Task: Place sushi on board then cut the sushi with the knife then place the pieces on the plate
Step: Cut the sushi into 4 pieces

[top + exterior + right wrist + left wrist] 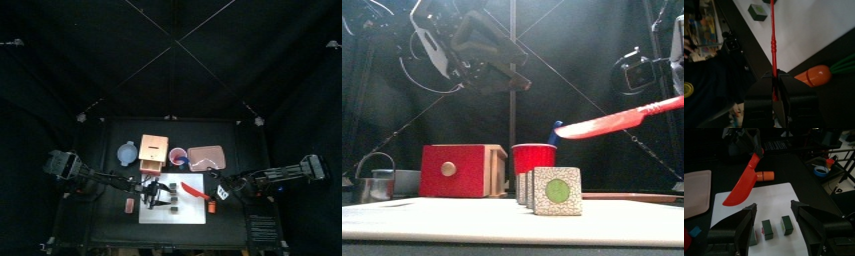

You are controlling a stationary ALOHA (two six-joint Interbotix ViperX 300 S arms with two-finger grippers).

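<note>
The left hand [773, 206] is held over the white board [784, 195] with its jaws apart. The sushi [767, 228] is seen straight beneath it as three dark green blocks standing in a short row with small gaps, so the cutting is judged done or nearly so. From the front view the row is judged to run from near to far, along the line between the jaws.

The right hand [773, 75] is clamped on the red knife [616, 118], which is held raised to the right of the blocks with its blade pointing left. The left hand is thus the nearer one.

The pink plate [205, 157] lies past the board's far edge, right of the wooden box [152, 153]. The raised blade may have to be cleared on that path. A toy carrot [765, 176] lies on the surface [100, 225] just off the board.
</note>
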